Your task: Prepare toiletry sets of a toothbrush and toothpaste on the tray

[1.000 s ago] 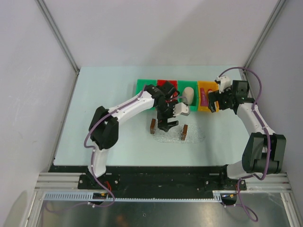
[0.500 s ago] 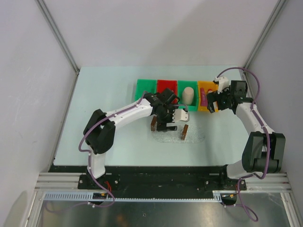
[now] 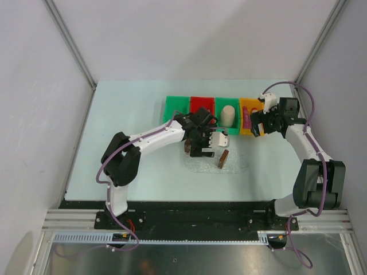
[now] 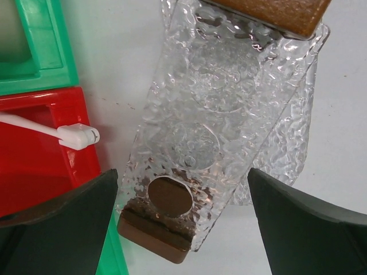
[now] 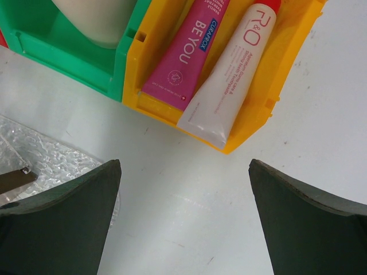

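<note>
The clear bumpy tray [image 4: 218,103] lies on the table in front of the bins, with a brown handle [image 4: 153,232] at each short end. My left gripper [image 4: 183,229] hangs open over the tray's left handle, one finger on each side, touching nothing. In the top view it [image 3: 200,152] sits at the tray's [image 3: 232,166] left end. A white toothbrush [image 4: 63,133] lies in the red bin [image 4: 34,166]. The magenta toothpaste [image 5: 186,51] lies in the yellow bin [image 5: 269,97] beside a white tube [image 5: 226,86]. My right gripper [image 5: 183,223] is open and empty over bare table just before that bin.
A row of bins stands at the back: green [image 3: 176,106], red [image 3: 200,104], green with a beige cup [image 3: 228,116], then yellow [image 3: 250,106]. The cage's right wall is close behind the right arm [image 3: 307,143].
The left arm has swung its elbow left and brought its gripper down over the tray's left handle. The tray's handles have shifted slightly. The right arm has stayed still.
</note>
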Controlling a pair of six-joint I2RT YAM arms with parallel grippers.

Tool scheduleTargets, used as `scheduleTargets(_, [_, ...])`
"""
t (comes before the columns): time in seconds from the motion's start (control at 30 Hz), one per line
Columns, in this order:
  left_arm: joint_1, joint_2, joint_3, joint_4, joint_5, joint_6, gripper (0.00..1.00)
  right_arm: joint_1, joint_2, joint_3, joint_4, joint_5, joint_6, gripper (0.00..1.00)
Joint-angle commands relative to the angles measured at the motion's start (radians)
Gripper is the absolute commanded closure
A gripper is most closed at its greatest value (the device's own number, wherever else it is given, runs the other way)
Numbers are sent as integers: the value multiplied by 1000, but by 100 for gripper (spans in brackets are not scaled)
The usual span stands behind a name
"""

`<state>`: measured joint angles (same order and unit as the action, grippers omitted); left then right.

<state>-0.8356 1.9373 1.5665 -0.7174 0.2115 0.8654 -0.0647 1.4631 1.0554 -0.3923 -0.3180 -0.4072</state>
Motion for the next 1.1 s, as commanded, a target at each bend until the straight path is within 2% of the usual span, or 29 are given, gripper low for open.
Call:
scheduleTargets(0.0, [0, -57, -23, 38, 11, 37, 0, 5, 5, 40, 3, 10, -18, 0])
scheduleTargets(0.47, [0, -144, -66, 50, 42, 135, 0, 6, 11, 40, -2, 8, -21, 0])
scheduleTargets(0.87, [6, -152, -89, 49, 106, 385, 0, 9, 6, 40, -5, -3, -21, 0])
scheduleTargets(1.07, [6, -123, -88, 45, 98, 425, 0, 16, 11, 40, -6, -7, -25, 0])
